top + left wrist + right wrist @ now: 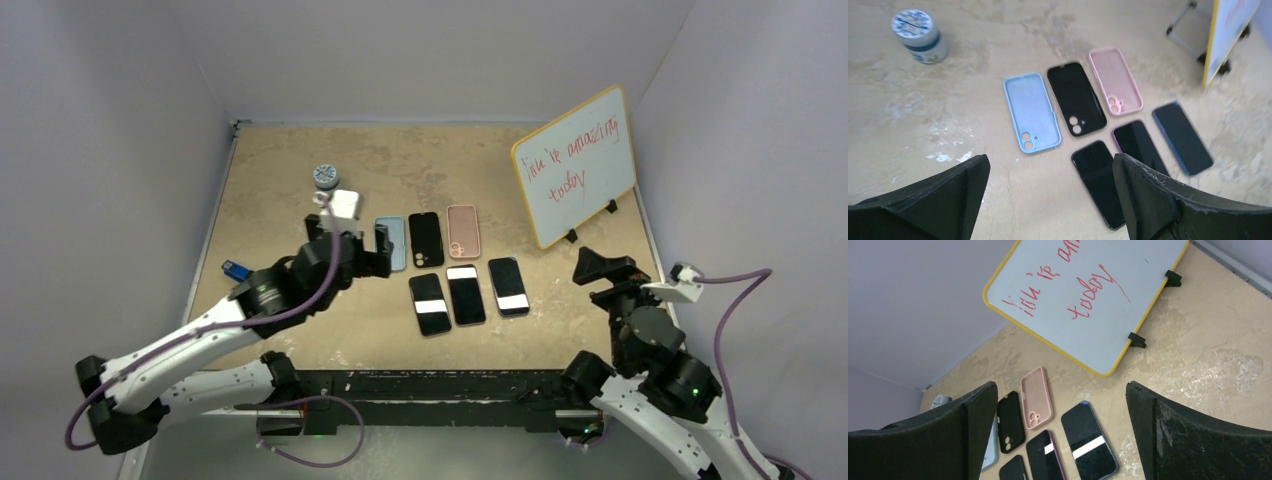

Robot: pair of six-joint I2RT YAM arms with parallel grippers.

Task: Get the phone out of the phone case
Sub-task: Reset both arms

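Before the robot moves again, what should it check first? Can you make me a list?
1. Left fingers open, holding nothing: ok.
2. Right fingers open, holding nothing: ok.
3. Blue case, black case and pink case all empty: ok.
4. Left phone, middle phone and right phone lying flat on the table, outside the cases: ok.
5. A phone inside a case to take out: not ok, none visible.
6. Jar standing apart from the cases: ok.
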